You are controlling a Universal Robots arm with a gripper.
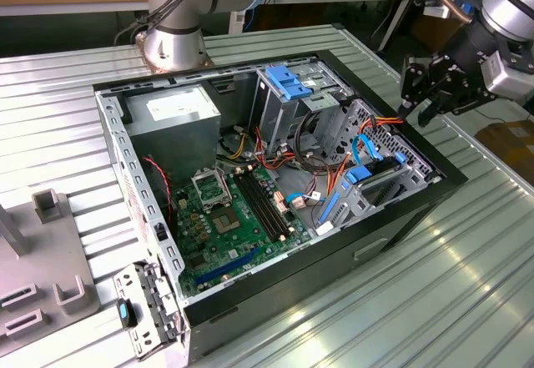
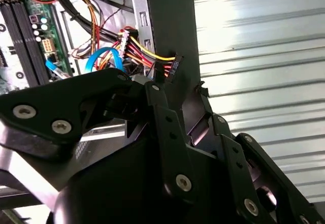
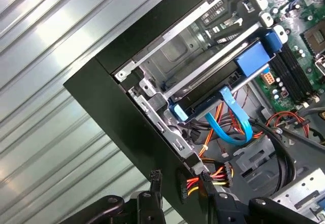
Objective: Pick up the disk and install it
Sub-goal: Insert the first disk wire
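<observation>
Tool: the black multi-link tool (image 1: 427,93) hangs empty with its fingers partly open, just outside the open black computer case (image 1: 400,218), at about two o'clock from the case's middle in the exterior view.
Disk: the flat dark hard drive with bright blue carrier rails (image 3: 223,82) sits slotted in the metal bay by the case's near wall; the same disk (image 1: 371,176) lies at about three o'clock of the green motherboard (image 1: 225,226).
Desk: ribbed metal desk (image 1: 417,301) carries the case.

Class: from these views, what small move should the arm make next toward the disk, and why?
Probably ease the tool inward over the case wall toward the disk. The tool hangs outside the case edge, while the blue-railed disk sits in the bay just inside, apart from it.
</observation>
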